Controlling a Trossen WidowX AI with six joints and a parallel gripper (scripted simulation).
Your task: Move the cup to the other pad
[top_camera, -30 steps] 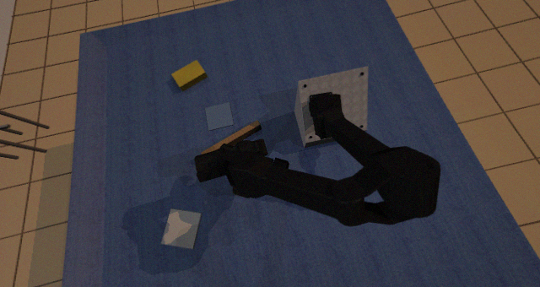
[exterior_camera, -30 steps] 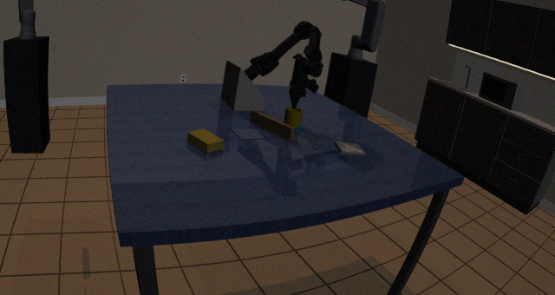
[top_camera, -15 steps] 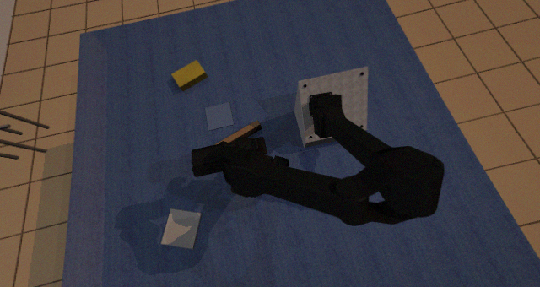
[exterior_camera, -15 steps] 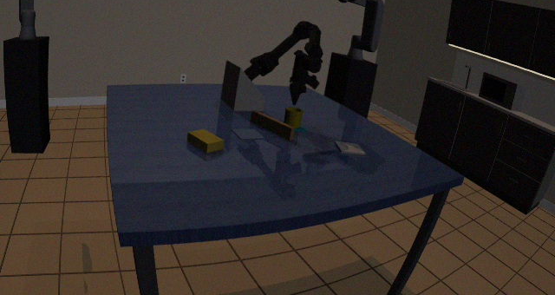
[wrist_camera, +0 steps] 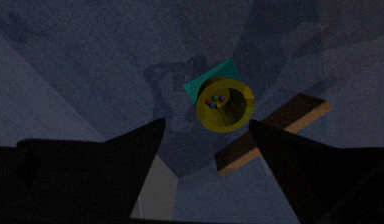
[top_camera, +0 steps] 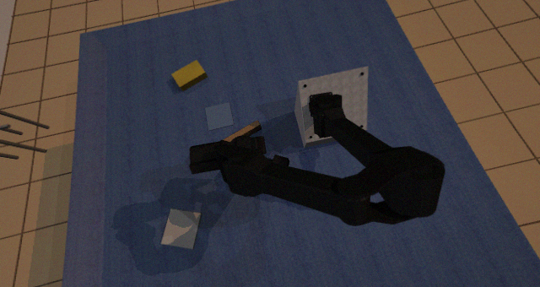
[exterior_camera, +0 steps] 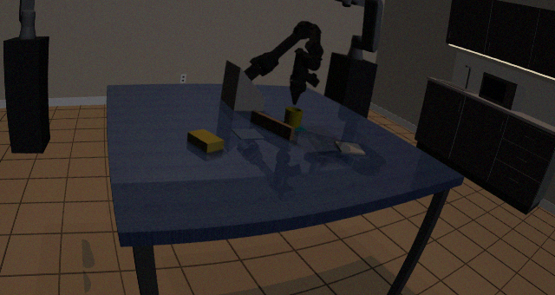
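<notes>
your gripper (wrist_camera: 207, 131) hung above the cup (wrist_camera: 225, 104), fingers spread wide and empty. the cup stood upright on the teal pad (wrist_camera: 209, 80), marbles (wrist_camera: 215, 101) inside. any dip could have clipped its rim and tipped it. the wooden bar (wrist_camera: 273, 131) lay just beside the cup, under your right finger.

Bystanders on the blue table

A yellow block (top_camera: 189, 74) lies well apart from a brown wooden bar (exterior_camera: 272, 125) on the table (top_camera: 295, 25), and a grey mounting plate (top_camera: 352, 86) with bolt holes sits toward the far side. Tan floor tiles (top_camera: 472, 46) surround the table; dark cabinets (exterior_camera: 486, 143) line the right-hand wall with wall cupboards (exterior_camera: 503, 30) above. A tall black pedestal (exterior_camera: 26, 93) stands at the left by the wall, another black pedestal (exterior_camera: 349, 87) behind the table, each carrying a grey post.
</notes>
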